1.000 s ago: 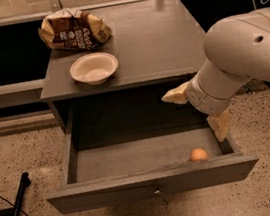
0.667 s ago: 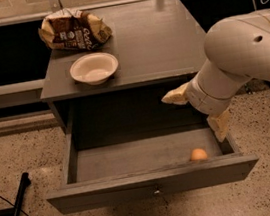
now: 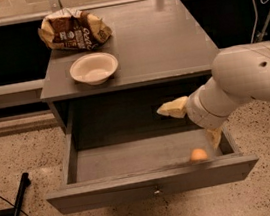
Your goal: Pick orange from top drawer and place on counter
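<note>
The small round orange point(image 3: 198, 154) lies ungrasped in the wide grey top drawer point(image 3: 132, 157), which stands open below the front edge of the flat grey bench point(image 3: 165, 39), toward its right corner. The gripper point(image 3: 188, 127) hovers just above the fruit, jaws released. Grasping, lifting and placing are all left to do.

No words can be read from where I stand. The crumpled brown bag point(image 3: 73, 29) at the back of the desk point(image 3: 165, 39) carries printing, but its letters blur. The tool point(image 3: 194, 123) hangs over the top drawer point(image 3: 112, 192), right side, fingers spread.
</note>
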`<state>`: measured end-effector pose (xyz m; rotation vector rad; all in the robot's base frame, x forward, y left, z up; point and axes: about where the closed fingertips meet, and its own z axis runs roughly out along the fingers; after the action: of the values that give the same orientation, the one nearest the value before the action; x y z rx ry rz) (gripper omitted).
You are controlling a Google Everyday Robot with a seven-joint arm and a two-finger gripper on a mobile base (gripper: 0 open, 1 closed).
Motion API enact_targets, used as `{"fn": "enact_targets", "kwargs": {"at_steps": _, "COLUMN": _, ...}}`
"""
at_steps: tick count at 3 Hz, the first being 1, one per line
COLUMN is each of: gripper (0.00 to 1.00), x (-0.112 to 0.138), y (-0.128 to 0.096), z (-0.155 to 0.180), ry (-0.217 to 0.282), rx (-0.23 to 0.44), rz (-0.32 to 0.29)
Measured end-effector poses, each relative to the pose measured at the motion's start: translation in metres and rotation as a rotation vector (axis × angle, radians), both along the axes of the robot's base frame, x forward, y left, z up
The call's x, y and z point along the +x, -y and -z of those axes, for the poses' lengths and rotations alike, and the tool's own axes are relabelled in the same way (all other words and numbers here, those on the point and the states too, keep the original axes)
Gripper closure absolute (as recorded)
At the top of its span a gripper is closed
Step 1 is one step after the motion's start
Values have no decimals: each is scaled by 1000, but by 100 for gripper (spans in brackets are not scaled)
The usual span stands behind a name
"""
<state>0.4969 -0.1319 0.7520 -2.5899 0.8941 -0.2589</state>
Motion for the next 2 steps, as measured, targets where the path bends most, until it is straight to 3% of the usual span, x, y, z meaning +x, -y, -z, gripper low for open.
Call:
{"fn": "enact_targets", "kwargs": {"at_steps": 1, "gripper": 0, "x": -1, "y": 0, "z": 2, "ry": -12, "rx": -8, "rz": -12}}
{"fn": "enact_targets", "kwargs": {"at_steps": 2, "gripper": 0, "x": 5, "y": -3, "z": 19, "ry": -51, "rx": -68, "rz": -163}}
